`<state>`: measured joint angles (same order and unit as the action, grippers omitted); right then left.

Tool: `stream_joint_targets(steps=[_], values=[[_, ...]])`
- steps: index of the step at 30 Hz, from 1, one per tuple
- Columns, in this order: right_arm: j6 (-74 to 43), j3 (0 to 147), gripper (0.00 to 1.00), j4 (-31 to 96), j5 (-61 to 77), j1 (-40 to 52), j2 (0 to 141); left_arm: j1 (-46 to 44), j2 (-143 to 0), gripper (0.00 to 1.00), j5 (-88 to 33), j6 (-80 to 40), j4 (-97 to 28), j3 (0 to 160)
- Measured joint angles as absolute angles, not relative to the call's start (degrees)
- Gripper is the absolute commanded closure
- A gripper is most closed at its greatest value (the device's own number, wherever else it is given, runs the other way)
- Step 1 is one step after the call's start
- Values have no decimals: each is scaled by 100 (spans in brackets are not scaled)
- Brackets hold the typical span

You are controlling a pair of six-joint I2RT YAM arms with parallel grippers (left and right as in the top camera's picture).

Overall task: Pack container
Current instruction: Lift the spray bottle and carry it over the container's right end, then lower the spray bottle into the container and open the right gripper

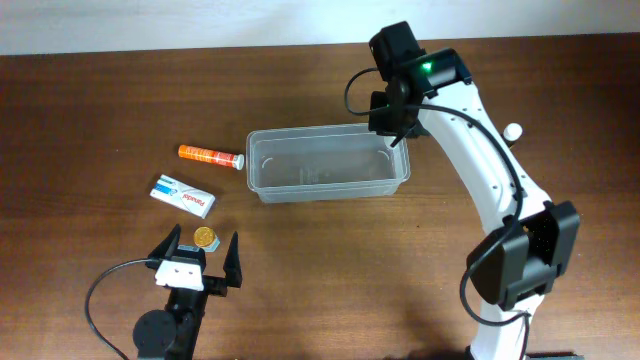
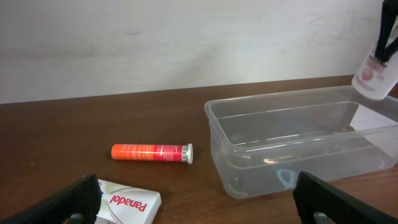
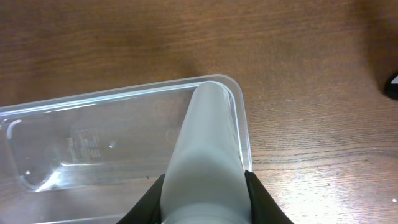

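A dark brown wooden table (image 1: 100, 100) seen from above, with 2 robot arms. The container (image 1: 325, 185), a clear rectangular plastic tub with rounded corners and a rim, sits near the middle of the table, its long side running left to right, with nothing visible resting on its floor. The right arm reaches in from the lower right corner, and the right gripper (image 1: 392, 125) hangs over the container's right end. Its 2 black fingers (image 3: 149, 199) pinch a pale bottle (image 3: 205, 143) from either side. In the left wrist view the bottle (image 2: 375, 76) is whitish with a pink mark, and its lower end is above the tub's rim. To the left of the container lies an orange tube (image 1: 210, 156) with a white cap, the cap end just beside the tub's left wall. Below the tube lies a white Panadol box (image 1: 183, 195), flat and slightly angled. Below that is a small round gold disc (image 1: 204, 236). The left gripper (image 1: 203, 250) sits near the front edge, its 2 fingers (image 2: 68, 202) spread wide, holding nothing, the disc close between their tips.
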<state>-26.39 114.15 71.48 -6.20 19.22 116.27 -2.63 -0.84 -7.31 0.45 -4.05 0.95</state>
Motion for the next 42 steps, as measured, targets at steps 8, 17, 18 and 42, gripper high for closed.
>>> stream_joint_targets(steps=[8, 17, 18, 42], values=[[-2689, 11404, 88, 7089, -572, 1955, 12055, -263, -84, 0, -731, 45, -405, 95], [-2698, 11399, 88, 6976, -486, 2056, 12374, -263, -84, 1, -731, 45, -405, 95], [-2700, 11399, 88, 6965, -486, 2056, 12405, -263, -84, 1, -731, 45, -405, 95], [-2703, 11393, 70, 6720, -467, 2058, 12790, -263, -84, 1, -731, 45, -405, 95]])
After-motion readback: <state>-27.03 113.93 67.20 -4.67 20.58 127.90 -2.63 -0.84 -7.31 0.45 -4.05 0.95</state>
